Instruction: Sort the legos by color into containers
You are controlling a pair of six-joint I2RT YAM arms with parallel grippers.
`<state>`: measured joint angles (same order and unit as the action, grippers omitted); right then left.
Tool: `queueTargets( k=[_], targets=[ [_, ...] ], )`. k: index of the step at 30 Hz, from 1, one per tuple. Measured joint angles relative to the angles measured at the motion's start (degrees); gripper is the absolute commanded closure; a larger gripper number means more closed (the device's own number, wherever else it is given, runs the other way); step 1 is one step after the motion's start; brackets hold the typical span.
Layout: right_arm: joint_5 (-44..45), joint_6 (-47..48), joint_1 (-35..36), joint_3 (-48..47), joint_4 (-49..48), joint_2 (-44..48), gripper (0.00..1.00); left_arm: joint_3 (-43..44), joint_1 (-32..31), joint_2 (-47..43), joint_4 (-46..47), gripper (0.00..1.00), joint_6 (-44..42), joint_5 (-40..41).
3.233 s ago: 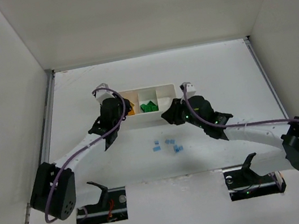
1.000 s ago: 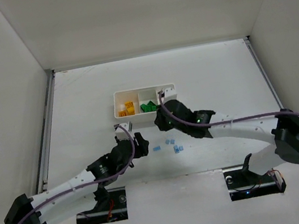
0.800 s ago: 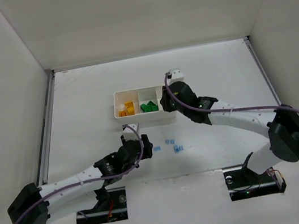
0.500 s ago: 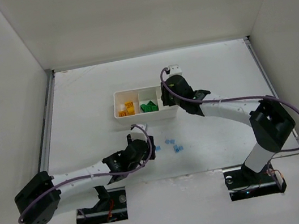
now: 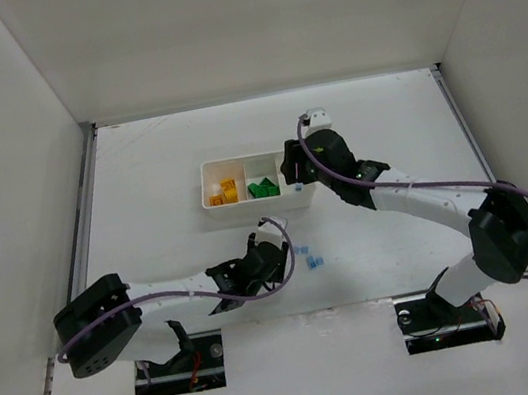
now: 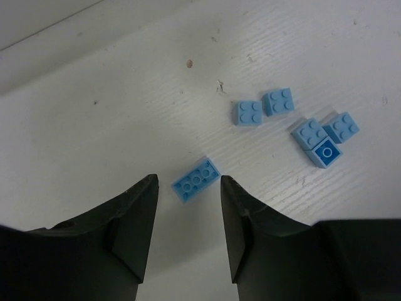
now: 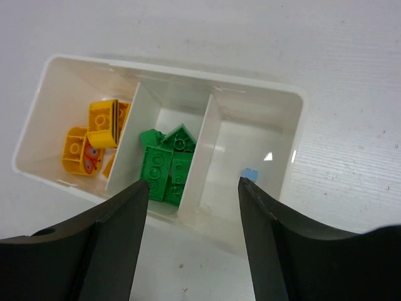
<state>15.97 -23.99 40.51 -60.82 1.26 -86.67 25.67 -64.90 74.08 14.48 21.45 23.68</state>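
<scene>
Blue bricks in hand: your L gripper (image 6: pixel 188 182), fingers apart, straddles a blue brick (image 6: pixel 196 179); R gripper (image 7: pixel 191 185), fingers apart and empty, hangs over tray (image 7: pixel 296 128). Next: L closes squarely.

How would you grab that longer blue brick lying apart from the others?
Probably from straight above, pinching the longer blue brick across its two long flat sides. It lies flat, studs down, skewed to the left gripper, so the wrist should turn to match.
</scene>
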Motion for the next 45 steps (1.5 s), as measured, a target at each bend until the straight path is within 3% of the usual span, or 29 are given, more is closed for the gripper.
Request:
queueTargets(
  k=[14,19,23,45],
  targets=[
    [-1.79,-1.31,0.00,5.42,-1.84,4.48,0.36,4.85,-1.07,9.64,1.07,0.61,-2.89,-0.66],
    [-1.99,-1.31,0.00,5.64,-1.90,5.14,0.36,6.67,-1.46,11.58,1.07,0.67,-3.41,-0.11],
    [-2.10,-1.33,0.02,6.45,-2.10,6.58,0.36,6.88,-2.10,11.67,0.48,0.74,-3.37,0.42],
    [-2.25,-1.33,0.00,8.74,-2.71,9.70,0.36,6.64,-2.51,8.55,-4.92,0.86,-1.14,1.62]
  ],
)
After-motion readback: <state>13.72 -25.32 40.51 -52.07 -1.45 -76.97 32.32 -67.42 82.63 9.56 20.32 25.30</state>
